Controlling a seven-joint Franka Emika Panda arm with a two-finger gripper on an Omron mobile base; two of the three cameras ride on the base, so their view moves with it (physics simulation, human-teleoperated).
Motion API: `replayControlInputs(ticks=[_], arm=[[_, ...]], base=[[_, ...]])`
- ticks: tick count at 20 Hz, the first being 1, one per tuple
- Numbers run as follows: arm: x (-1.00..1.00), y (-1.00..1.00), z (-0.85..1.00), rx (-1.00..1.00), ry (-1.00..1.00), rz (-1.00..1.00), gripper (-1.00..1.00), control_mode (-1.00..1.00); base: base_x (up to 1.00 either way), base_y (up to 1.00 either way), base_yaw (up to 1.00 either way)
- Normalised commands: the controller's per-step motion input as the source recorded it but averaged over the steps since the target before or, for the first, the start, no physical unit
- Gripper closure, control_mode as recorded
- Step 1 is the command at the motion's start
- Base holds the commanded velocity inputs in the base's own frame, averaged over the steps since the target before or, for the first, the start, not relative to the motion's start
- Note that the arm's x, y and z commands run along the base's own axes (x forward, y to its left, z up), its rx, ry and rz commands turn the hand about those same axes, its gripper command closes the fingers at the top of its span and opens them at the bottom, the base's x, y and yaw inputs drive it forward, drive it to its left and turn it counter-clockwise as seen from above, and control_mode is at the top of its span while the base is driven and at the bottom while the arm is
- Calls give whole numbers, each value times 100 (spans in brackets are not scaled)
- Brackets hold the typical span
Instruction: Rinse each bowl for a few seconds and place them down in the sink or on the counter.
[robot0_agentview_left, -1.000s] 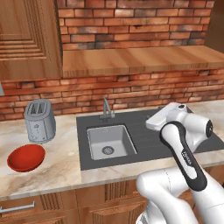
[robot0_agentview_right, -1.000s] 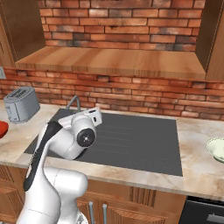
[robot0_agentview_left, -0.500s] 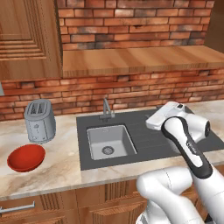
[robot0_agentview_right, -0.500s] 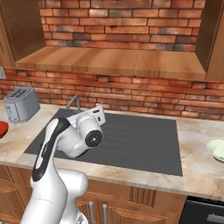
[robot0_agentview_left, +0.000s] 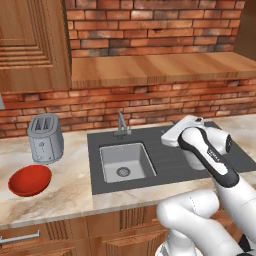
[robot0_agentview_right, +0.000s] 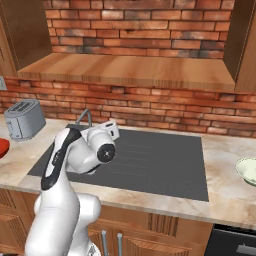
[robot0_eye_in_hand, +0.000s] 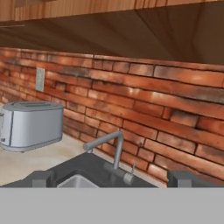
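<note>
The arm (robot0_agentview_left: 210, 155) rises from the base and bends over the ribbed drainboard (robot0_agentview_right: 150, 155) of the sink (robot0_agentview_left: 165, 165), its white hand held level above the dark grey surface and turned toward the basin side. In the hand view the two dark fingertips stand far apart at the lower edge, one at each side, with nothing between them: the gripper (robot0_eye_in_hand: 111, 177) is released and holds nothing.

The sink is set into the counter (robot0_agentview_left: 60, 192), a beige veined worktop above wooden cabinet fronts. Its square steel basin (robot0_agentview_left: 125, 161) with a round drain lies at the left end of the unit in the left base view, and the faucet (robot0_agentview_left: 121, 125) stands at the rear edge of the basin, against the brick wall (robot0_agentview_left: 150, 100). In the hand view the faucet's spout reaches left over the basin corner.

The red bowl (robot0_agentview_left: 30, 180) rests upright on the counter left of the sink, well apart from the basin and near the front of the toaster (robot0_agentview_left: 45, 138), which stands closer to the wall. The cream bowl (robot0_agentview_right: 247, 170) rests on the counter at the far right, beyond the drainboard, cut by the edge of the right base view. Both bowls are well apart from the gripper.

A wooden shelf (robot0_agentview_left: 160, 67) runs above the brick wall.
</note>
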Motion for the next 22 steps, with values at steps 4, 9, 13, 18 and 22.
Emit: replayControlInputs(ticks=[4,9,13,18,22], arm=[[19,16,-14,3,1,0,-100,-100],[19,4,-23,11,0,2,-100,-100],[18,0,-25,9,-3,5,-100,-100],[17,9,-13,0,-5,3,-100,-100],[14,15,-7,-5,-6,3,-100,-100]], base=[[0,0,0],[0,0,0],[0,0,0],[0,0,0],[0,0,0]])
